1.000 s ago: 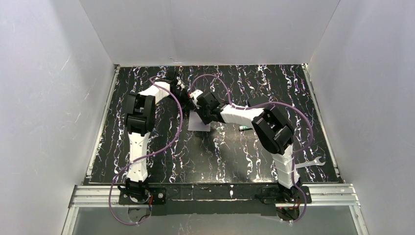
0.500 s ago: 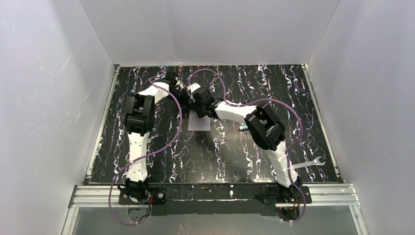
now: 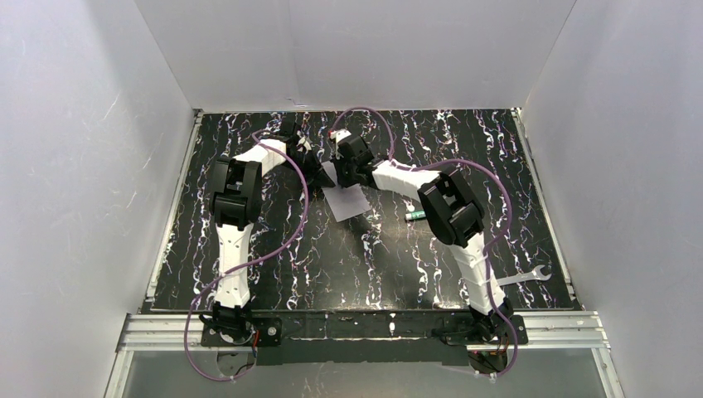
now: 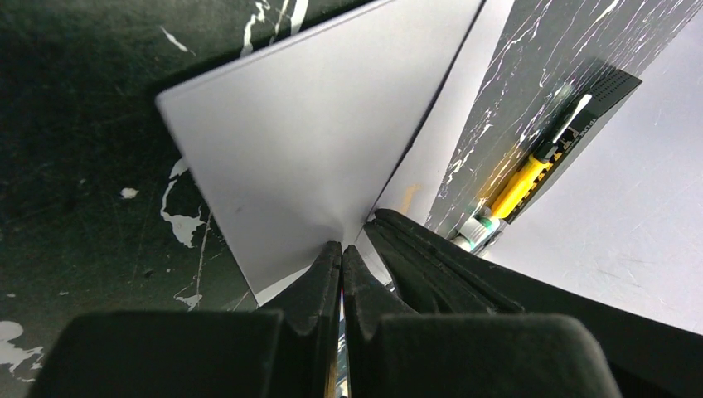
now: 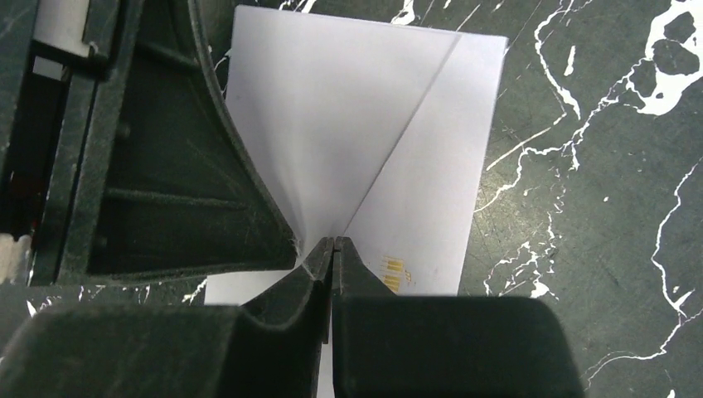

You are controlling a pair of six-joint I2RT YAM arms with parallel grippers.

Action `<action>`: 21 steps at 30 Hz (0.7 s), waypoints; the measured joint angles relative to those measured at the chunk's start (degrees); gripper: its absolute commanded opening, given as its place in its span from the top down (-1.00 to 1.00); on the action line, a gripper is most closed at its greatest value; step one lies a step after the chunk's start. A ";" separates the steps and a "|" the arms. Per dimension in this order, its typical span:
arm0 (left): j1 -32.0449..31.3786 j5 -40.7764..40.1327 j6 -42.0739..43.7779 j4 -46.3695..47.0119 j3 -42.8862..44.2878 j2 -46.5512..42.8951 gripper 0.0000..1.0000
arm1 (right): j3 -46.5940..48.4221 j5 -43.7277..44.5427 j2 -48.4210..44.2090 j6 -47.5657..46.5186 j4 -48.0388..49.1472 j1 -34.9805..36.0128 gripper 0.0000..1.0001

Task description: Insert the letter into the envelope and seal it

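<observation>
The right arm is swinging its wrist back toward the far side of the table [image 3: 431,257], and as it goes the envelope [image 3: 346,201] is turning with it. A second ago it was lying square; now it is sitting skewed, its near corner kicked out to the right. So the paper is being dragged, not just pressed.

Both grippers are meeting at one spot, the point of the triangular flap [image 5: 332,124]. The right gripper [image 5: 332,242] is showing its fingers closed tight together right at that tip. The left gripper [image 4: 341,249] is doing the same from the other side, jaws together, the two touching or nearly so. Whether either is pinching paper or only bearing down on it, I cannot tell.

The letter is not showing in the open. Only a faint orange mark [image 5: 396,269] is peeking out by the flap tip, so I am guessing it is inside already and this is the sealing step, with the flap folded over the body.
</observation>
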 measured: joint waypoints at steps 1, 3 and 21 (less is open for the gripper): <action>0.02 0.07 0.07 0.00 0.00 0.00 1.00 | 0.31 0.20 0.17 0.31 -0.13 -0.02 0.75; 0.07 0.15 0.24 0.00 0.00 0.00 1.00 | 0.92 0.44 0.59 1.16 -0.17 -0.17 0.73; 0.24 0.35 2.38 0.33 0.22 0.00 1.00 | 11.56 -3.23 7.74 9.20 0.07 -2.16 0.62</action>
